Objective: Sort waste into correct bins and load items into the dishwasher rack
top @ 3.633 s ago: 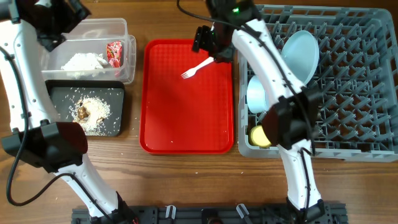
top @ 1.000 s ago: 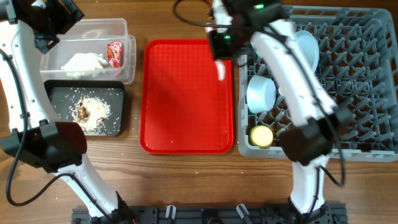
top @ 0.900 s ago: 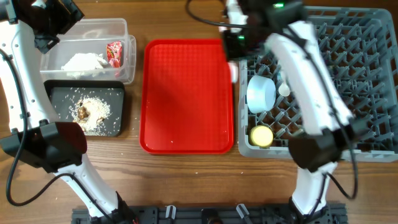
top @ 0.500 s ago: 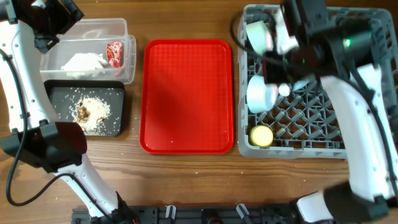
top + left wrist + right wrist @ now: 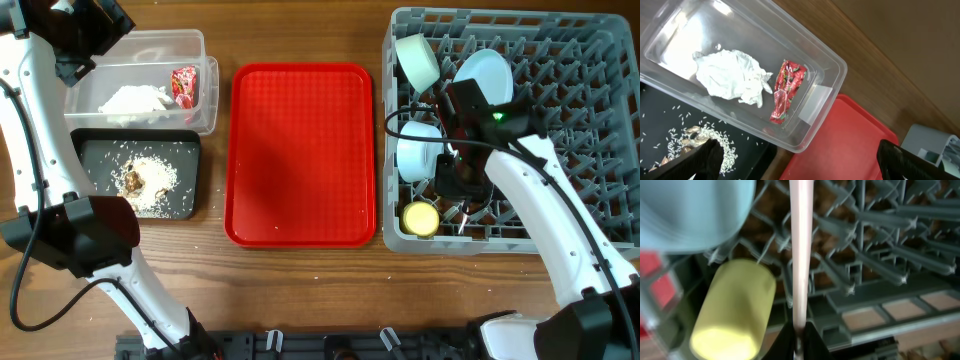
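My right gripper point(image 5: 798, 341) is shut on the handle of the white fork point(image 5: 802, 255); the fork's tines are out of view. It hovers over the front left of the grey dishwasher rack point(image 5: 580, 130), right beside the yellow cup point(image 5: 735, 310) lying there. One light blue bowl point(image 5: 418, 158), a second bowl point(image 5: 417, 60) and the plate point(image 5: 485, 78) stand in the rack. My left gripper point(image 5: 800, 161) hangs open above the clear tub point(image 5: 812, 97), which holds the crumpled napkin point(image 5: 730, 77) and the red wrapper point(image 5: 786, 90). Rice with brown scraps point(image 5: 148, 175) lies in the black tray point(image 5: 95, 155).
A flat red tray point(image 5: 300, 150) lies bare between the bins and the rack. The tub point(image 5: 140, 45) sits behind the black tray at the table's left. The right arm point(image 5: 540, 210) crosses the rack's front rim.
The right arm swung from the red tray's far right corner over the rack, carrying the fork down to the front left by the yellow cup. The left arm stayed still.
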Robot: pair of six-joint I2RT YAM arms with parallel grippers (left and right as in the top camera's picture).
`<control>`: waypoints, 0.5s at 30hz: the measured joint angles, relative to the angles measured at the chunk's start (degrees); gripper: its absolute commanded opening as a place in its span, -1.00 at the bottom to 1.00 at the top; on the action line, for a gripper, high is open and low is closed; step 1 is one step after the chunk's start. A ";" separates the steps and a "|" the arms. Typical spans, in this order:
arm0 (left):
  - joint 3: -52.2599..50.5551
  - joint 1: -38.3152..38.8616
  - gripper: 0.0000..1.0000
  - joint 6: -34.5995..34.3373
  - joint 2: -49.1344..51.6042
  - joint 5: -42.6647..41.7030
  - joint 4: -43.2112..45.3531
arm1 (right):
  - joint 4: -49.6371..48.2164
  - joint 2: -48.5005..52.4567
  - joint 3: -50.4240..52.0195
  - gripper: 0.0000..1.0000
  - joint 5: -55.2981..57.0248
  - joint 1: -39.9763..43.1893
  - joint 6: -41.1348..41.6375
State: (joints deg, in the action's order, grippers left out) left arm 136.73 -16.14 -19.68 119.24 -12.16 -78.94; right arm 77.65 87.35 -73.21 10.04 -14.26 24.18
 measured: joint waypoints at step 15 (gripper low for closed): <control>0.00 0.00 0.99 0.00 0.00 -0.02 -0.07 | -6.78 0.00 4.42 0.15 2.12 5.09 -3.91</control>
State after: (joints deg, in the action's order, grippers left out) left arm 136.73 -16.14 -19.68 119.24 -12.19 -79.00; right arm 70.87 87.35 -68.79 12.16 -9.17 20.27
